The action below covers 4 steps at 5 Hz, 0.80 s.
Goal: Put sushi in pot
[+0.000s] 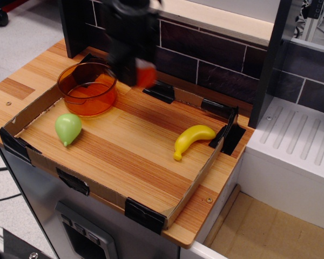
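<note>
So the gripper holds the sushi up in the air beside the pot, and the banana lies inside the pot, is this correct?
Not quite. The banana is not in the pot; it lies on the wooden tray floor near the right wall, far from the pot. The rest holds: the gripper, blurred in the observation.image view, carries the sushi in the air beside the pot.

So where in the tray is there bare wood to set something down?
The widest bare patch lies between the green pear-shaped toy and the yellow plastic banana, reaching the front cardboard wall. It is crowded at the back left, around the translucent orange pot.
</note>
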Each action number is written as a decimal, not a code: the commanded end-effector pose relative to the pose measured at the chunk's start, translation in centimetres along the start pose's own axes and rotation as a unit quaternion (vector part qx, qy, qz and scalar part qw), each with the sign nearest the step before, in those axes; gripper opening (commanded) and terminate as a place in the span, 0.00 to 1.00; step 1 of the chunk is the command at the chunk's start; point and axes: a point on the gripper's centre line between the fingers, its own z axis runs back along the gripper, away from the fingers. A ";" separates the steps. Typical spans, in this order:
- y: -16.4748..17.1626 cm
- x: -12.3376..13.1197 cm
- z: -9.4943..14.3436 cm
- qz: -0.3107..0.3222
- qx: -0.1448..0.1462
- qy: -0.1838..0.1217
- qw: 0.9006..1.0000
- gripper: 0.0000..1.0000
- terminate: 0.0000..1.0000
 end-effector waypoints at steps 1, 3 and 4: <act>-2.2 9.0 2.7 0.013 -0.055 -0.033 0.998 0.00 0.00; -1.7 9.5 -1.4 -0.015 -0.024 -0.052 0.998 0.00 0.00; -1.3 8.5 -2.0 -0.027 -0.032 -0.062 0.997 0.00 0.00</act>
